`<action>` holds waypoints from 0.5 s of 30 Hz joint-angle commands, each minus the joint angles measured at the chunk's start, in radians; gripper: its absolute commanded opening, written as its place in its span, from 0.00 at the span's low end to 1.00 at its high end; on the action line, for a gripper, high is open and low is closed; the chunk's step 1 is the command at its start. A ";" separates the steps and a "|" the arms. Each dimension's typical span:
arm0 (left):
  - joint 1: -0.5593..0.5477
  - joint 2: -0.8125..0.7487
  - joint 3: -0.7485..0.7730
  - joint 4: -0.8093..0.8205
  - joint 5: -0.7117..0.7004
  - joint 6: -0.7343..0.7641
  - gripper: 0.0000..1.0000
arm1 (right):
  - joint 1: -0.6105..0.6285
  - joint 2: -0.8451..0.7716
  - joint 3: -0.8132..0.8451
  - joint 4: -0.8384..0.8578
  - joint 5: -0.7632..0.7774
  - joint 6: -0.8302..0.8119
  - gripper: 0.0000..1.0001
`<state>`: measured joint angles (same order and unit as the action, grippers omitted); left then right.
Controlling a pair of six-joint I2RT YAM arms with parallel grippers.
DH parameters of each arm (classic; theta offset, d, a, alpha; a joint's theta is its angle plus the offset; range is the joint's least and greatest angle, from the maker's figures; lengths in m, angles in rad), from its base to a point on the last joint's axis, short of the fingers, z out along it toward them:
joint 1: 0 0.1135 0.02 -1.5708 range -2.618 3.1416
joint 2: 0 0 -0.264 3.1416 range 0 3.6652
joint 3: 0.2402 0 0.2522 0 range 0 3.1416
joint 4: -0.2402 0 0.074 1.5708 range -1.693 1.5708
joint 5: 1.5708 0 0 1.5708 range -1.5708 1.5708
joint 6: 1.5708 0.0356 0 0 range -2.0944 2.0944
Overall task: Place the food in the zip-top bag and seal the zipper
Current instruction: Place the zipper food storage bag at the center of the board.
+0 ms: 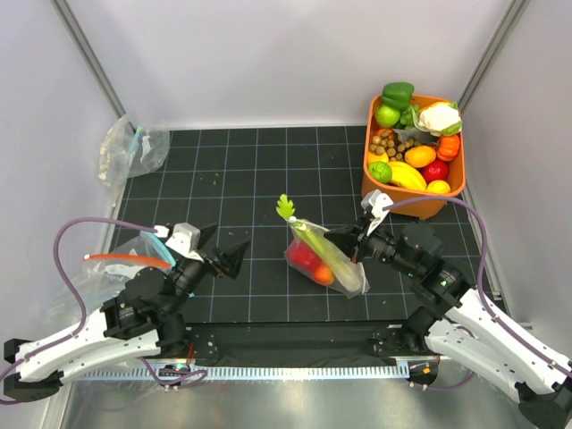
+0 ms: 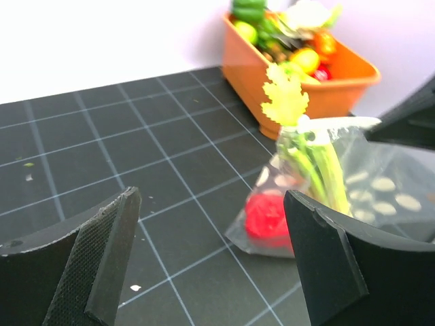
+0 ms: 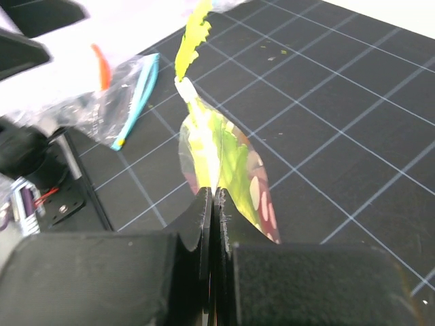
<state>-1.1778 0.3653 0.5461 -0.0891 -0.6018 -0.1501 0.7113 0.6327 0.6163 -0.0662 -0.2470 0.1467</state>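
While the left claw [image 1: 231,241] gapes wide, the right claw [image 3: 214,197] pinches the zip-top bag [image 1: 350,277].

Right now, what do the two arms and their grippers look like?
The left arm and right arm have white shells with black joints. A purple cable loops along each. The left gripper and right gripper are black, with wedge-shaped fingers faced in fine grid texture.

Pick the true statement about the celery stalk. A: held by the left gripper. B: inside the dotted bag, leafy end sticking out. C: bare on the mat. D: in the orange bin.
B: the celery stalk lies inside the zip-top bag, leafy end poking out.
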 commanded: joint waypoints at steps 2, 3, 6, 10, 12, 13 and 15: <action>0.003 -0.037 -0.026 0.068 -0.150 -0.019 0.93 | -0.001 0.044 0.007 0.131 0.124 0.016 0.01; 0.003 -0.037 -0.026 0.072 -0.159 -0.019 0.93 | -0.001 0.057 0.014 0.138 0.138 0.005 0.01; 0.001 -0.016 -0.028 0.074 -0.164 -0.022 1.00 | -0.001 0.131 0.058 0.137 0.212 -0.015 0.01; 0.001 0.033 -0.011 0.062 -0.164 -0.032 1.00 | -0.012 0.214 0.109 0.140 0.296 -0.035 0.01; 0.003 0.055 -0.003 0.057 -0.168 -0.034 1.00 | -0.032 0.252 0.123 0.150 0.325 -0.038 0.01; 0.003 0.075 -0.002 0.057 -0.171 -0.035 1.00 | -0.054 0.265 0.123 0.158 0.333 -0.039 0.01; 0.003 0.092 0.002 0.057 -0.177 -0.036 1.00 | -0.084 0.301 0.125 0.180 0.338 -0.032 0.01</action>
<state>-1.1778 0.4305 0.5194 -0.0643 -0.7448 -0.1654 0.6678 0.9028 0.6937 0.0265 0.0181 0.1284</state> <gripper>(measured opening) 0.996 0.044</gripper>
